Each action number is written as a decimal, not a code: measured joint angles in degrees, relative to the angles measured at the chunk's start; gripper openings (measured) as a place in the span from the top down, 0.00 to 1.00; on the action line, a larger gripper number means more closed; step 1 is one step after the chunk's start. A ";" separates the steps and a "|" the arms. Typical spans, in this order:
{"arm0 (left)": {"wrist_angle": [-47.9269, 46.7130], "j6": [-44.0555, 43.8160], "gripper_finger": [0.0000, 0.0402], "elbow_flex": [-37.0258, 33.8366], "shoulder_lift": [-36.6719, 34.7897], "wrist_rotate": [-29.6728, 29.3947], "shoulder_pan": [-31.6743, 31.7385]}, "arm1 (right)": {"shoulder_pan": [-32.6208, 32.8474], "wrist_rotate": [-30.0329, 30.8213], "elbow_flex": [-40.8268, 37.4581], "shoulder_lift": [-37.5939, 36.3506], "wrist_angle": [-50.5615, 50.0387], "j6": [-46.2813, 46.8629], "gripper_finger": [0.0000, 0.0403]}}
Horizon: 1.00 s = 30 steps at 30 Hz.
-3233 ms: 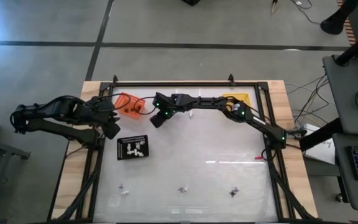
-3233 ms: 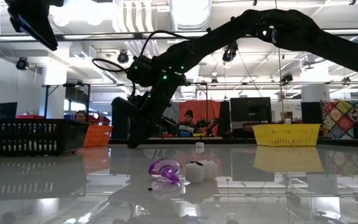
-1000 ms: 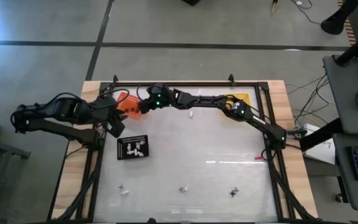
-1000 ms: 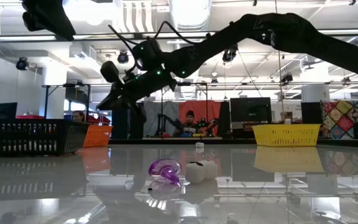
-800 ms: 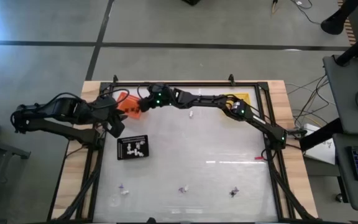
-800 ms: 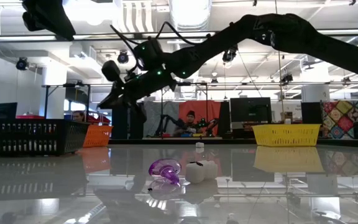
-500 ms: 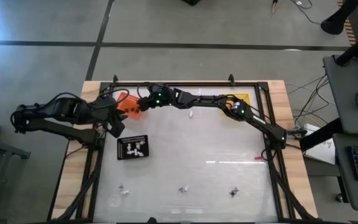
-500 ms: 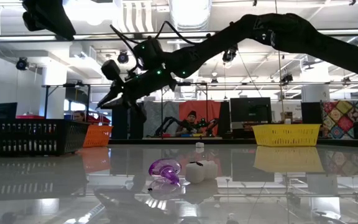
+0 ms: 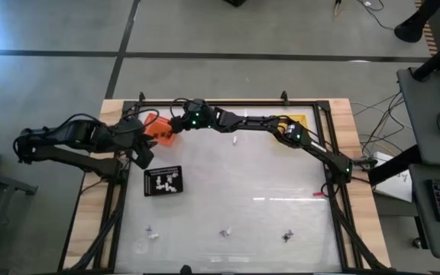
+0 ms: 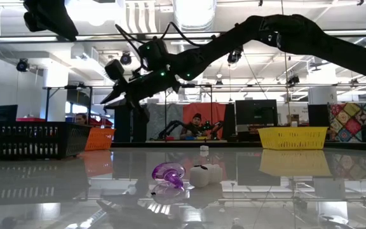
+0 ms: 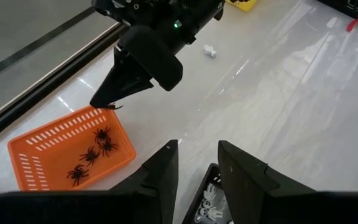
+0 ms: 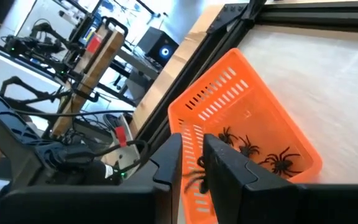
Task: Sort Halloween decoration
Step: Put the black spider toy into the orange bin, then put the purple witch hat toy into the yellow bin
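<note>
Right wrist view shows the right gripper (image 12: 194, 163) poised over the orange tray (image 12: 241, 118), its two dark fingers parted only a sliver, with a black spider (image 12: 196, 176) between them at the tips, right at the tray's rim. A second ago those fingers were pressed tight together on the spider; they have begun to ease apart, so I judge this to be the instant of release, the spider about to drop in beside the other black spiders (image 12: 253, 151) lying in the tray. Whether it has left the fingertips I cannot tell. From the left wrist view the same spider (image 11: 112, 106) dangles at the tip of the right gripper (image 11: 104, 101) just above the tray's far edge, so it could well fall outside rather than in. Over the past few seconds the right arm has swung from mid-table across to this tray at the back left. The left gripper (image 11: 196, 163) waits beside the tray with fingers apart and empty, above the black tray (image 9: 163, 181) of white trinkets. Several trinkets remain along the table's front edge (image 9: 224, 232) and one white piece (image 9: 235, 140) near the back, so the sorting is far from done.
</note>
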 joint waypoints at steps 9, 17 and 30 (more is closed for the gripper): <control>0.63 0.00 0.76 0.02 0.07 0.00 0.00 | 0.04 0.37 0.00 0.90 4.37 0.49 0.85; 0.76 0.00 0.76 0.02 0.33 1.78 -0.01 | 0.07 -1.85 0.00 1.53 3.79 2.76 0.85; -0.54 2.49 0.76 0.02 0.37 8.98 -0.19 | -0.46 -12.47 0.00 -11.31 -33.06 -17.53 0.85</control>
